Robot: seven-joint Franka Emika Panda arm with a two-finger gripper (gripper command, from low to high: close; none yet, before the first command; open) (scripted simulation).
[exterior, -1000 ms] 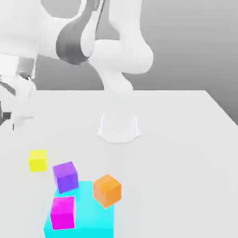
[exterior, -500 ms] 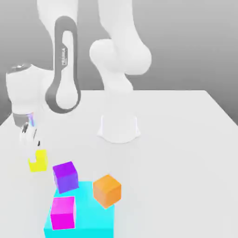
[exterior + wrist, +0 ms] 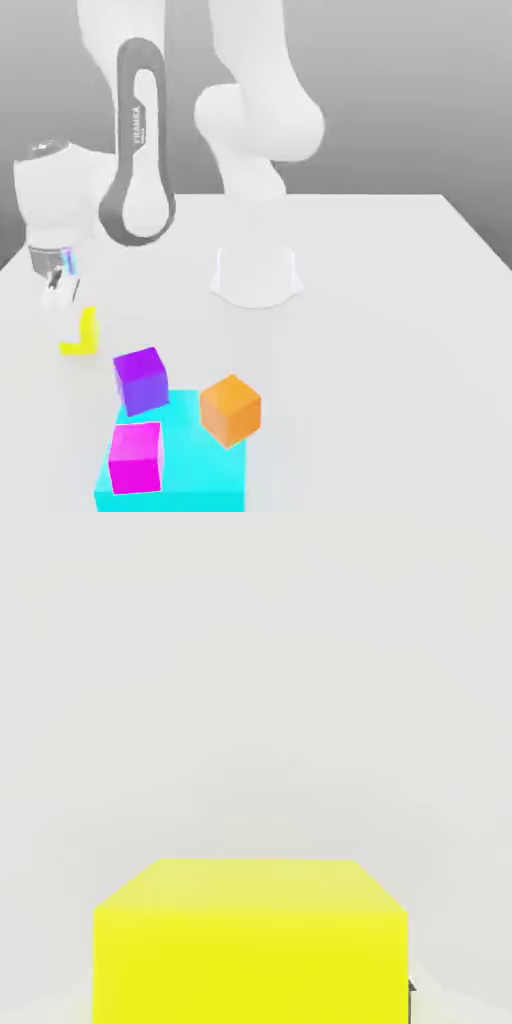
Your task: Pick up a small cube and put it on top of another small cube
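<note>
The small yellow cube [image 3: 84,336] is at the exterior view's left, on or just above the white table [image 3: 380,330]. My gripper [image 3: 70,314] has come down over it from above and is shut on it, with the white hand covering the cube's upper left part. In the hand view the yellow cube [image 3: 250,942] looms close against the pale table. A purple cube [image 3: 140,380] sits a little to the right of the yellow one, and an orange cube [image 3: 230,410] lies further right.
A magenta cube [image 3: 135,457] rests on a large cyan block [image 3: 200,470] at the front edge, just in front of the purple and orange cubes. The arm's round white base [image 3: 256,275] stands mid-table. Bare table stretches to the exterior view's right.
The arm swung down from the upper left onto the yellow cube. The jaws, open half a second ago, have closed on it, and more of the cube is now hidden.
</note>
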